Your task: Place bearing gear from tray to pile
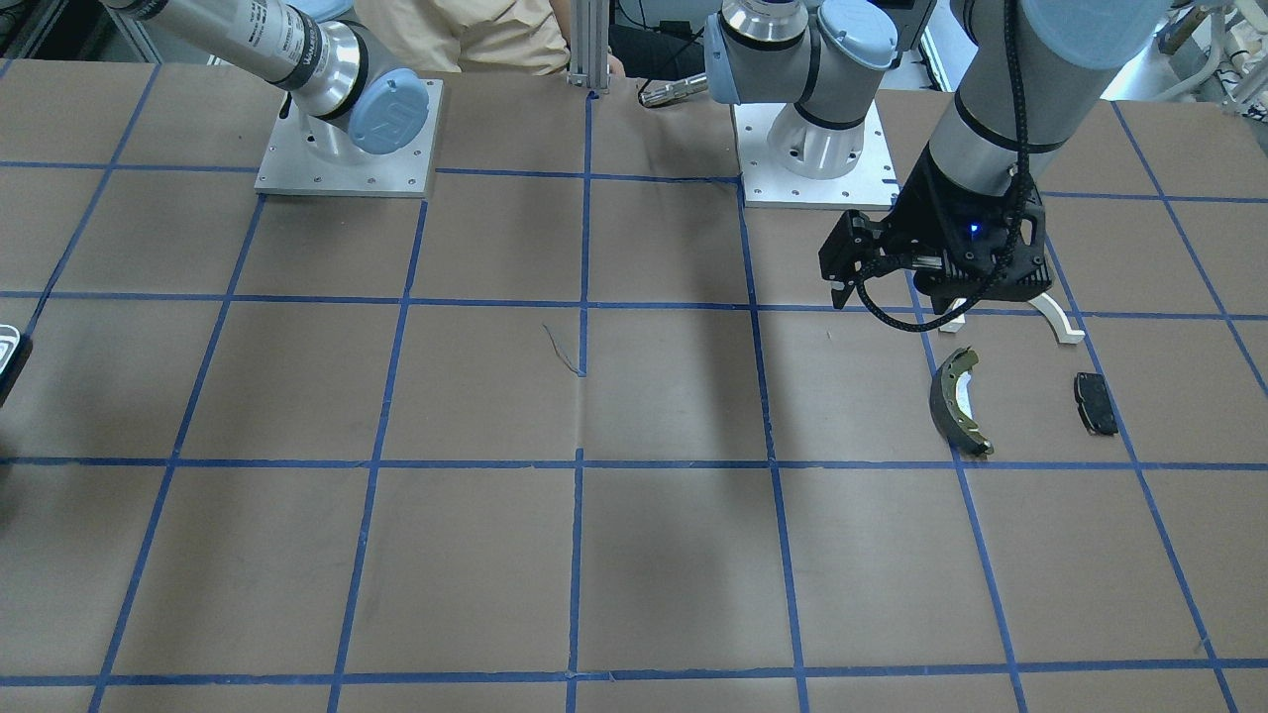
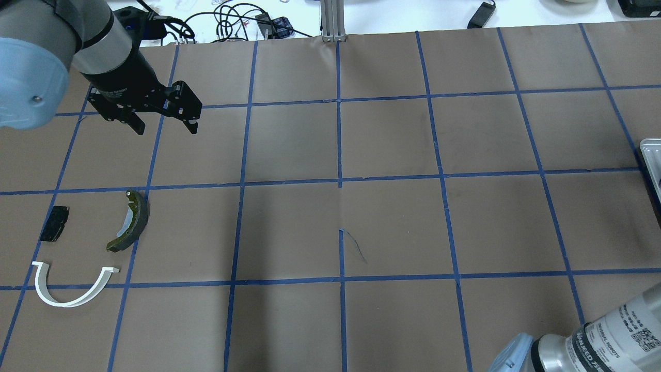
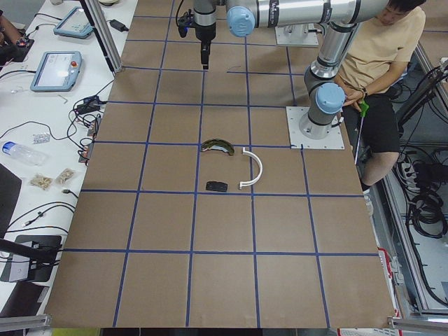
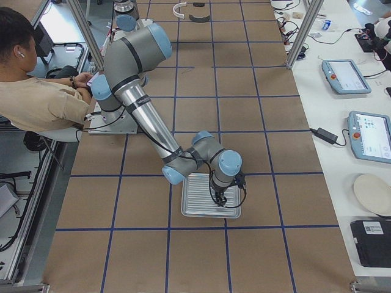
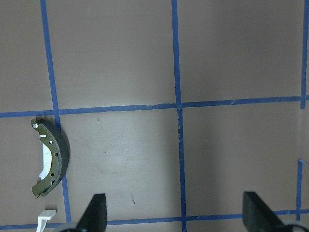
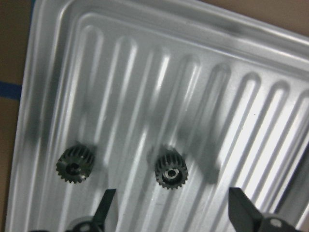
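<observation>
Two small dark bearing gears lie on the ribbed metal tray (image 6: 145, 58): one gear (image 6: 171, 171) sits just ahead of my right gripper (image 6: 174, 210), in line with the gap between its fingers, and the other gear (image 6: 75, 164) lies further left. This gripper is open and holds nothing. The pile lies on the table: a white arch (image 2: 72, 289), an olive-edged brake shoe (image 2: 131, 222) and a black pad (image 2: 54, 223). My left gripper (image 2: 164, 126) hangs open and empty above the table beyond the brake shoe (image 5: 50, 157).
The tray (image 4: 211, 195) sits at the table end on my right, under the right arm; only its edge (image 2: 651, 165) shows overhead. A seated person (image 3: 381, 63) is behind the arm bases. Blue tape lines grid the brown table.
</observation>
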`<state>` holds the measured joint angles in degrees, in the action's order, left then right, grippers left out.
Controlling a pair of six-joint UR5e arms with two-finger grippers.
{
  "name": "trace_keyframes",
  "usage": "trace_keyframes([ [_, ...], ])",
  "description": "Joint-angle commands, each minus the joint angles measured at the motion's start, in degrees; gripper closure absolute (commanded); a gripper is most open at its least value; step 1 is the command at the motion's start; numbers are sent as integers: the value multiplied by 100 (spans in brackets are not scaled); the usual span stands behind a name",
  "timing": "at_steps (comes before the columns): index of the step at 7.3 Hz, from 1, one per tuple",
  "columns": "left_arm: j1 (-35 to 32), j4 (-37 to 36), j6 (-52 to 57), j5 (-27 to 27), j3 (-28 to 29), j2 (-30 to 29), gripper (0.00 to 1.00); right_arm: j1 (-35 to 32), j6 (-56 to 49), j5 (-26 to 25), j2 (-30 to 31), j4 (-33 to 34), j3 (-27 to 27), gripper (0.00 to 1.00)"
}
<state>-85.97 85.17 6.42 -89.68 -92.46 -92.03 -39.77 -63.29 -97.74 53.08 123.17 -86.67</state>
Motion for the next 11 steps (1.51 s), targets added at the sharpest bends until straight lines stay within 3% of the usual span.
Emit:
trace_keyframes([
  [1, 1, 0, 9, -32, -44, 88, 0, 4, 9, -35, -8, -3, 19, 24],
  [6, 10, -9, 9, -32, 34, -7, 0, -5, 203, 343, -35, 190, 1, 20],
  [7, 10, -9, 0, 11, 35, -25, 0, -5, 212, 335, -26, 190, 10, 33],
  [9, 10, -9, 0, 11, 35, -8, 0, -5, 282, 335, -9, 172, 10, 39],
  [10, 10, -9, 0, 20, 44, -25, 0, -5, 291, 265, -17, 216, -8, 52],
  [11, 10, -17, 0, 12, 44, -25, 0, -5, 291, 291, -17, 216, -8, 50],
])
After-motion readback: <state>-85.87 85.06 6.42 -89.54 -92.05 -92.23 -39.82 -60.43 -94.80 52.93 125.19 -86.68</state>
